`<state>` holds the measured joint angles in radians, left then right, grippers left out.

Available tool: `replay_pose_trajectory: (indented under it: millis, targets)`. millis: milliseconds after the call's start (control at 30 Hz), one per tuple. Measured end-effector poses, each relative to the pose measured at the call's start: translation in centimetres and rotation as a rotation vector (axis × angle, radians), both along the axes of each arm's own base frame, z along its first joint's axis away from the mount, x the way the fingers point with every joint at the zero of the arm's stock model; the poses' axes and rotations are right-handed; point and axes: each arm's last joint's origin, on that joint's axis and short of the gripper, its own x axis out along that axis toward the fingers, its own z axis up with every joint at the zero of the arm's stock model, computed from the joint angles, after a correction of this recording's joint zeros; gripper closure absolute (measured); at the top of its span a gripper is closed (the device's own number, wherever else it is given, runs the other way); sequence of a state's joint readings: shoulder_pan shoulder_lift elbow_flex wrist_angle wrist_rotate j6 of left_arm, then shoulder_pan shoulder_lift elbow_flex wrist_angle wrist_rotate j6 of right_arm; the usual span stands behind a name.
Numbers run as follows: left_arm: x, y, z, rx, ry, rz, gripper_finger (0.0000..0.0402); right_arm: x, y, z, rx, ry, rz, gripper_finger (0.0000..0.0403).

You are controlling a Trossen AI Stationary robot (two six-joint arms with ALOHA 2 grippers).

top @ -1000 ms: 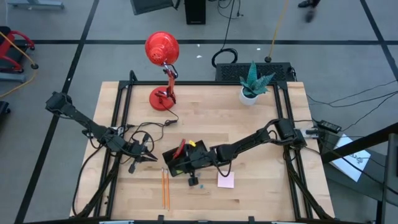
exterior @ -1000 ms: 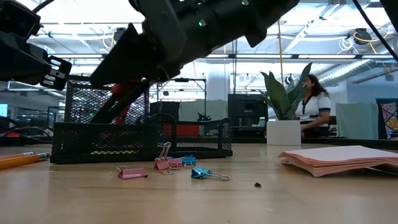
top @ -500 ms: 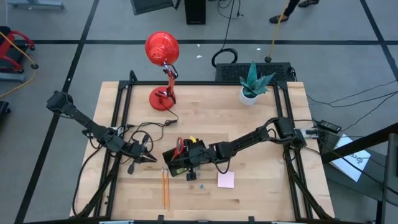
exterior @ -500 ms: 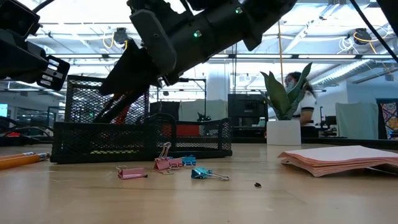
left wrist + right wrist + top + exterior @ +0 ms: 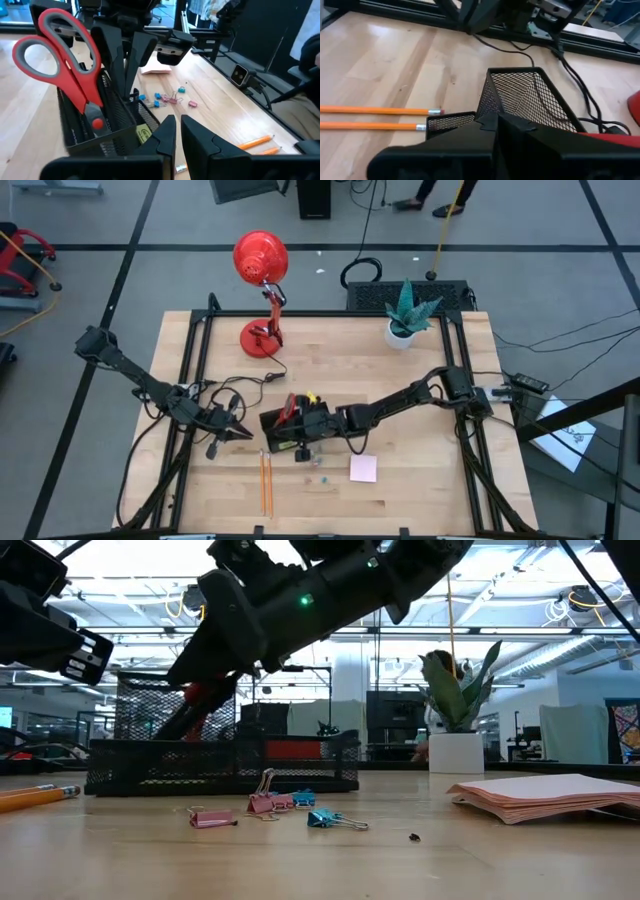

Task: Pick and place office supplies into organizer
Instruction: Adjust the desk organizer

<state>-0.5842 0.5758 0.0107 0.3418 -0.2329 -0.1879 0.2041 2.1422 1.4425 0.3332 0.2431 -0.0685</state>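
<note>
Light wood table (image 5: 330,370) fills the middle of the high view; red desk lamp (image 5: 262,265) upper left of it, potted plant (image 5: 405,315) upper right. Black mesh organizer (image 5: 285,432) sits at lower centre of the table, red-handled scissors (image 5: 288,410) standing in it at its upper edge, yellow piece (image 5: 312,400) just beside them. Right gripper (image 5: 303,442) is directly over the organizer, fingers pressed together, nothing visibly pinched; right wrist view shows the mesh compartment (image 5: 525,97) just ahead of the fingertips. Two orange pencils (image 5: 266,483) lie below-left of the organizer, apart from it. Blue and pink clips (image 5: 290,806) lie on the table in front of the organizer in the low view, lower centre. Pink sticky-note pad (image 5: 363,469) lies lower right of the organizer, well clear of the gripper. Left gripper (image 5: 245,434) waits left of the organizer, fingers nearly together, holding nothing; in the left wrist view the scissors stand in the upper left beyond its fingers.
</note>
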Motion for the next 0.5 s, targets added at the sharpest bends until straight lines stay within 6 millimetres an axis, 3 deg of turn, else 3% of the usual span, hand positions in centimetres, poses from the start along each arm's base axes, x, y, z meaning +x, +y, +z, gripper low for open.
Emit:
replay_pose_trajectory:
  millis: [333,500]
  targets:
    - [0.0,0.0,-0.1,-0.032,0.025,0.027,0.0371,0.3,-1.6,0.1,-0.007,-0.013,-0.049,0.0403]
    - [0.3,0.3,-0.7,0.017,0.051,0.141,0.0371,0.6,-1.8,0.5,-0.005,-0.059,-0.029,0.0403]
